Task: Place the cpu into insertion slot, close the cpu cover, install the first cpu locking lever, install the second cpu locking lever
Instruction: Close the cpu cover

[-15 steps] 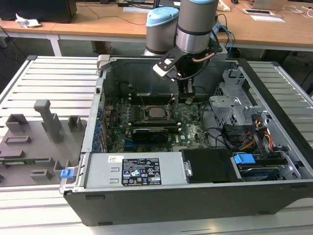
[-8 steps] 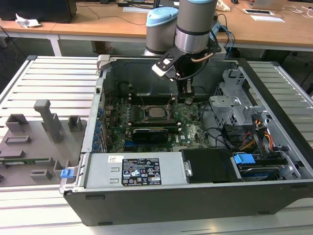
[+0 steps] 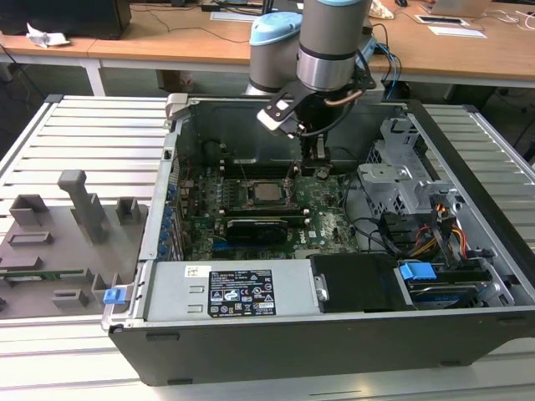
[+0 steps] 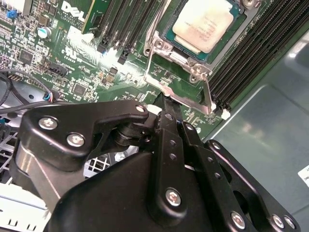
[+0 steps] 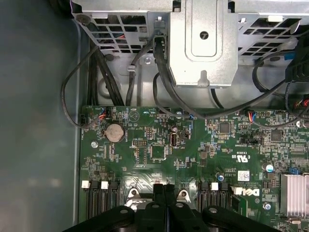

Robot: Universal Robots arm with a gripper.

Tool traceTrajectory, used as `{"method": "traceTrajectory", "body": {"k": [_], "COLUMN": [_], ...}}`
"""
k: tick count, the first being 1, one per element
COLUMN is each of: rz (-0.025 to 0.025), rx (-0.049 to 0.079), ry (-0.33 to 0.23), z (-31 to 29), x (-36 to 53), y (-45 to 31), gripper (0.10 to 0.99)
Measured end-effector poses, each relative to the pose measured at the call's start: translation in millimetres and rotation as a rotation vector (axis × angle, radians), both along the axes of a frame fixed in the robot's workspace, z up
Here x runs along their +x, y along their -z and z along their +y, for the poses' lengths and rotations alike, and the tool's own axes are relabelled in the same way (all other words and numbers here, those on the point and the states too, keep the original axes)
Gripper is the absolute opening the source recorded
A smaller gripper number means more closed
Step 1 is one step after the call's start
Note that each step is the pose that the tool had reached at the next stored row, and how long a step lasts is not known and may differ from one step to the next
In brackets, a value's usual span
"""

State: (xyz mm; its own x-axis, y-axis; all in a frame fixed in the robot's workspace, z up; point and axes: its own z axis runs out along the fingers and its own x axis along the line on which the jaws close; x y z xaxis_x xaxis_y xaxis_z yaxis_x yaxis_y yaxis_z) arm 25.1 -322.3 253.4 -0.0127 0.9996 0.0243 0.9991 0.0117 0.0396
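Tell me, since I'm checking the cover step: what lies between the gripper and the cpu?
In the second wrist view, the cpu cover's silver frame lies between the gripper and the cpu, which sits uncovered in the insertion slot.

Black label with fine white print on power supply, 6 o'clock from cpu in exterior view: illegible. White brand logo printed on motherboard in second wrist view; tiny silkscreen codes around it, illegible.
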Motion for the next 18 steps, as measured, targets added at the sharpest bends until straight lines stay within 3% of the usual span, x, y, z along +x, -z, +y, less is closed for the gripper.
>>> {"method": "traceTrajectory", "body": {"k": [18], "rz": [0.0000], "rx": [0.000], "ry": [0.000], "z": [0.0], "x": [-8.8], "y": [0.0], "gripper": [0.106]}}
